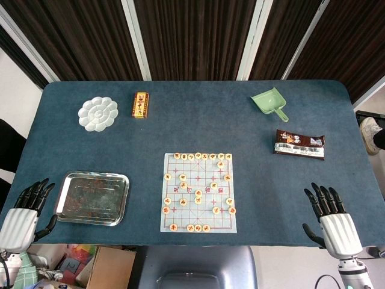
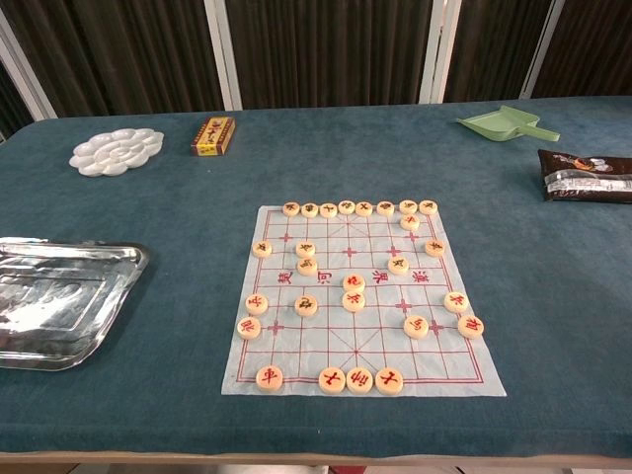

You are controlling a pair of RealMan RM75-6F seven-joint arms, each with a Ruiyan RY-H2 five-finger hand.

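Your left hand [image 1: 27, 208] rested at the near left edge of the surface [image 1: 198, 129], fingers spread and holding nothing; your right hand [image 1: 332, 220] sat at the near right edge, fingers likewise apart and empty; neither showed in the chest view. The metal tray [image 1: 92, 197] lay just beside your left hand, toward the middle, its long axis running left to right; so the left hand was much the nearer to it. The chess board sheet [image 1: 199, 192] lay between your two hands, well apart from each, with round chess pieces [image 2: 354, 300] scattered over it; I made out roughly two dozen, the far row the fullest. Your right hand had bare cloth around it; the one snack packet [image 1: 299, 144] lay beyond it, further up the surface, long axis left to right. At the far side you had one white palette [image 1: 98, 113], one small yellow box [image 1: 141, 105] and one green dustpan [image 1: 270, 102].
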